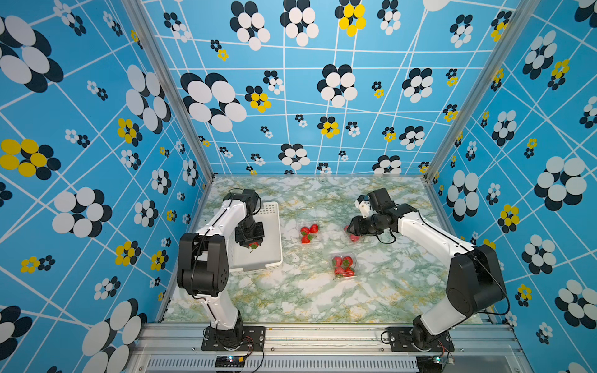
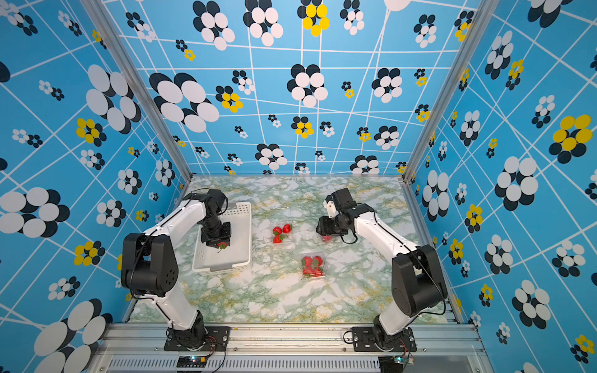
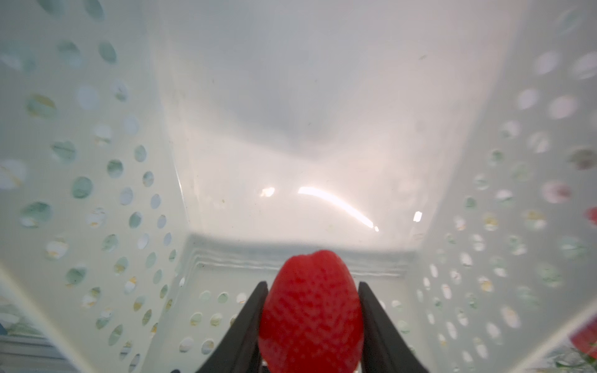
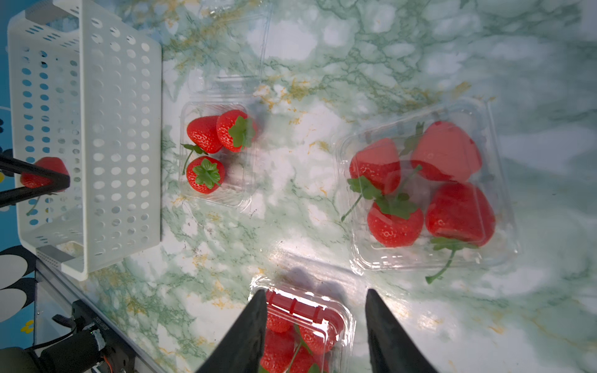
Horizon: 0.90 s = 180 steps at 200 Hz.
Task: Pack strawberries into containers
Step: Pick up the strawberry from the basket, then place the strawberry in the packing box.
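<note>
My left gripper [image 3: 312, 284] is shut on a red strawberry [image 3: 310, 316] and holds it inside the white perforated basket [image 1: 277, 232]; both top views show its green cap under the jaws [image 2: 222, 245]. Three clear containers sit on the marble table. The middle one [image 1: 309, 233] is open with three strawberries. The front one [image 1: 344, 265] holds several strawberries. My right gripper [image 4: 315, 292] stands open over the third container [image 4: 307, 326], which holds strawberries; one finger overlaps the front container's edge and the other stands clear of it.
In the left wrist view the basket's floor [image 3: 290, 129] shows no other fruit. The middle container's clear lid [image 4: 232, 42] lies flat behind it. Patterned blue walls enclose the table on three sides. An aluminium rail [image 1: 323, 336] runs along the front.
</note>
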Motion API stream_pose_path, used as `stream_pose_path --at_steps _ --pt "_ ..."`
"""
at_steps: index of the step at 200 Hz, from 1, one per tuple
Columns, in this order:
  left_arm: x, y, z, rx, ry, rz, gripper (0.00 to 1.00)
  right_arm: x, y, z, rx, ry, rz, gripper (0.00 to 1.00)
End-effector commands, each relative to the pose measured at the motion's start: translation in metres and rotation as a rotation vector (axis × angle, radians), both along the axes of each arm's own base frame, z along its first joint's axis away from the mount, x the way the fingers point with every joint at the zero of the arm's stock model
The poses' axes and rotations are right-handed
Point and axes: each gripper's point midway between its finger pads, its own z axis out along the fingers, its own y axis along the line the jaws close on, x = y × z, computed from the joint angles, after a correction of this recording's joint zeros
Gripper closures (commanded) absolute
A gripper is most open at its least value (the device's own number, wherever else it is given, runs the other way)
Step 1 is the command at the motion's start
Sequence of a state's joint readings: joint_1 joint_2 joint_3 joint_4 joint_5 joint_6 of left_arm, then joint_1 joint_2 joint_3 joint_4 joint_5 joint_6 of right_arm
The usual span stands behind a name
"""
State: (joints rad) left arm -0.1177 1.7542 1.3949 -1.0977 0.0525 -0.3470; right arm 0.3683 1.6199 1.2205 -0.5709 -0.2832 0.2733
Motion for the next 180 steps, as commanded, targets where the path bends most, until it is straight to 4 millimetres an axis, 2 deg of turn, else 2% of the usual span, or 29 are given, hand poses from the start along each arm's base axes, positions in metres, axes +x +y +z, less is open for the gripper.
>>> stream_pose_path --at_steps 1,21,37,62,95,130,180 --pt "0.012 -0.03 0.035 -0.023 -0.074 -0.034 0.79 0.009 -0.01 0.007 -0.021 -0.009 -0.03 0.49" --pt "0.031 -0.072 0.053 -0.05 -0.138 -0.096 0.78 0.013 -0.018 0.009 -0.021 -0.012 -0.055 0.49" --pt "0.048 -0.115 0.067 -0.096 -0.204 -0.156 0.77 0.015 -0.026 0.008 -0.023 -0.007 -0.081 0.49" --pt "0.071 -0.175 0.055 -0.14 -0.205 -0.236 0.78 0.017 -0.038 0.001 -0.029 0.012 -0.113 0.49" --pt "0.081 -0.223 0.016 -0.161 -0.142 -0.306 0.78 0.018 -0.05 -0.002 -0.027 0.019 -0.138 0.49" --pt "0.078 -0.236 -0.01 -0.149 -0.096 -0.314 0.78 0.017 -0.056 -0.003 -0.028 0.023 -0.15 0.49" --pt "0.068 -0.231 -0.012 -0.136 -0.094 -0.301 0.78 0.018 -0.055 -0.009 -0.019 0.041 -0.15 0.49"
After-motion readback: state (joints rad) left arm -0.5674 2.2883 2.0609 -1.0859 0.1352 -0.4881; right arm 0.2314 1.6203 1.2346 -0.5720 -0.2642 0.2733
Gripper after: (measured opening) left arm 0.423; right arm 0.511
